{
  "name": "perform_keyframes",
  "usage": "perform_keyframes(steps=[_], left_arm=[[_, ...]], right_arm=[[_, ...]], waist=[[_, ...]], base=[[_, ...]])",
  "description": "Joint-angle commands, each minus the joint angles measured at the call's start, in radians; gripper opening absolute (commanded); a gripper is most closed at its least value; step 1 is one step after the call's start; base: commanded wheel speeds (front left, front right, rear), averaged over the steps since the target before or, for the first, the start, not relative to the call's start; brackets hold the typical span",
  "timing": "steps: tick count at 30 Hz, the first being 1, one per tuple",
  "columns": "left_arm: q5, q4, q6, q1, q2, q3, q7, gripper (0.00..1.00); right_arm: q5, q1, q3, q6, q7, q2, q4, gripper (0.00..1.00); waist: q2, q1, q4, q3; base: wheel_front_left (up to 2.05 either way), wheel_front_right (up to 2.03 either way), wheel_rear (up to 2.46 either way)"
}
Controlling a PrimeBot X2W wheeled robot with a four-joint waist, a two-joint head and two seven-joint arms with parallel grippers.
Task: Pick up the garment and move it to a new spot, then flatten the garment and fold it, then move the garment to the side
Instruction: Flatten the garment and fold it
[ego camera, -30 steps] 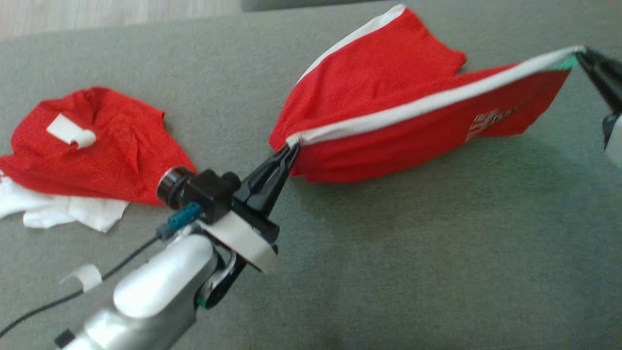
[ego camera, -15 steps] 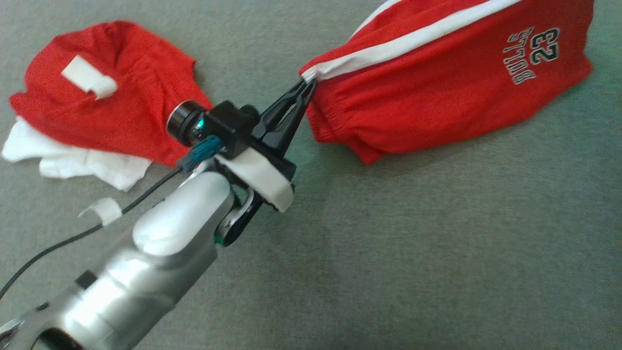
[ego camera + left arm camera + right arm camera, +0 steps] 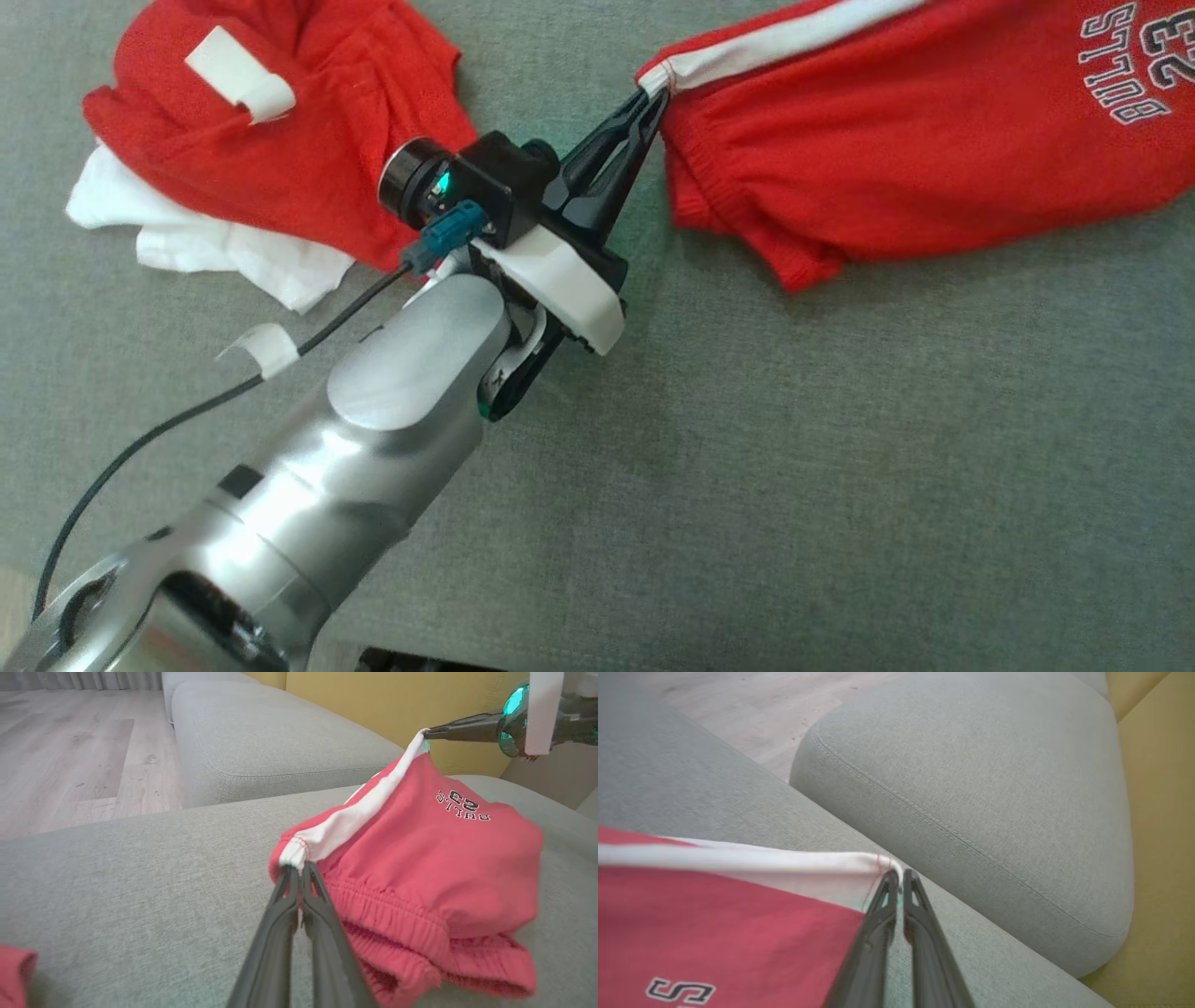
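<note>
Red Bulls shorts [image 3: 887, 149] hang stretched along their white stripe [image 3: 775, 42], left gripper [image 3: 651, 93] jaws clamped on the waistband [image 3: 383, 910] end, right gripper [image 3: 899, 876] jaws clamped on the hem end, folds touching sofa cushion [image 3: 840, 467].

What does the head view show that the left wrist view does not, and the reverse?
Head view: a crumpled white cloth, the silver left forearm, a black cable.
Left wrist view: pale wooden floor, a yellow sofa backrest, another grey cushion, the right arm's jaws shut on red fabric shorts with a white side stripe.
Both: those shorts, the left arm's jaws shut on their waistband corner, the grey fabric seat.
</note>
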Motion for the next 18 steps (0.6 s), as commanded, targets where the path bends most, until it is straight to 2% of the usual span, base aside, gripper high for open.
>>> perform_keyframes(steps=[1,10,14,18], left_arm=[[0.004,-0.006,0.0,-0.041,0.014,0.036,-0.015,1.0],[0.018,0.021,0.022,-0.026,0.019,0.105,-0.037,1.0],[0.043,-0.059,0.054,0.024,0.048,0.215,-0.038,1.0],[0.08,-0.153,0.081,0.114,0.073,0.34,-0.038,1.0]], right_arm=[[-0.004,-0.016,-0.005,-0.001,-0.021,-0.001,0.006,1.0],[0.023,-0.02,-0.047,-0.001,-0.203,0.073,0.13,1.0],[0.056,0.019,-0.093,-0.001,-0.302,0.114,0.153,1.0],[0.074,0.077,-0.146,-0.001,-0.353,0.16,0.145,1.0]], waist=[[0.0,-0.0001,0.006,0.005],[0.0,-0.0001,-0.029,-0.058],[0.0,-0.0001,-0.066,-0.117],[0.0,-0.0001,-0.106,-0.186]], base=[[0.0,0.0,0.0],[0.0,0.0,0.0],[0.0,0.0,0.0],[0.0,0.0,0.0]])
